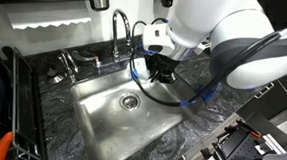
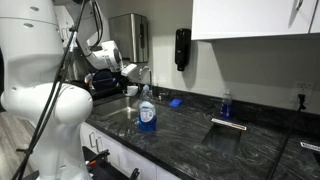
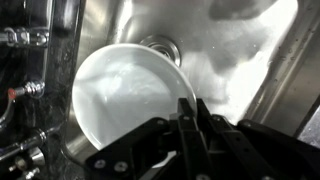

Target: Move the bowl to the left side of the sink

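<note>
pinches rim of white bowl [image 3: 125,95] in gripper [image 3: 188,112], lower centre, seemingly above sink [image 3: 245,70]; leftward placement not yet done.

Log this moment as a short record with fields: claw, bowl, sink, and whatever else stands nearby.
claw: appears shut on the bowl's rim, over the sink
bowl: white, round, tilted; its edge overlaps the drain in the wrist view; contact with the basin floor cannot be told
sink: stainless steel basin set in a dark counter
drain: round, at the basin's centre
faucet: chrome, arched, at the basin's back edge
soap bottle: blue, upright on the counter
</note>
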### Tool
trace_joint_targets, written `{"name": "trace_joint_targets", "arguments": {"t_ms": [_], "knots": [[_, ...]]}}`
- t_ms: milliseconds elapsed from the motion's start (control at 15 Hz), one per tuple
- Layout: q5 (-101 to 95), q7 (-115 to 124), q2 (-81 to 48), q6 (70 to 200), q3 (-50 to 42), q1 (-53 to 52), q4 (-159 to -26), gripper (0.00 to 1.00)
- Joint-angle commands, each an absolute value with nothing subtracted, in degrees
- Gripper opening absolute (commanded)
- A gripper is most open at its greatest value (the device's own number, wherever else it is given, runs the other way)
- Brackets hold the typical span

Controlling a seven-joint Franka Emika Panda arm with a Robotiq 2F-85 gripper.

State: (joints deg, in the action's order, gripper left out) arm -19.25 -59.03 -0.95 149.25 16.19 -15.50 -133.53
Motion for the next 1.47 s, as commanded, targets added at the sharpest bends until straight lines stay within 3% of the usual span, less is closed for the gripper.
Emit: {"name": "trace_joint_targets", "arguments": {"t_ms": [0,1400], "knots": [[-17.87,-65.42,1.35,152.20,18.10,-17.52,-135.41,0.02],[8.35,-101.02,4.97,155.34,22.65,-22.78,-144.58,0.02]]}}
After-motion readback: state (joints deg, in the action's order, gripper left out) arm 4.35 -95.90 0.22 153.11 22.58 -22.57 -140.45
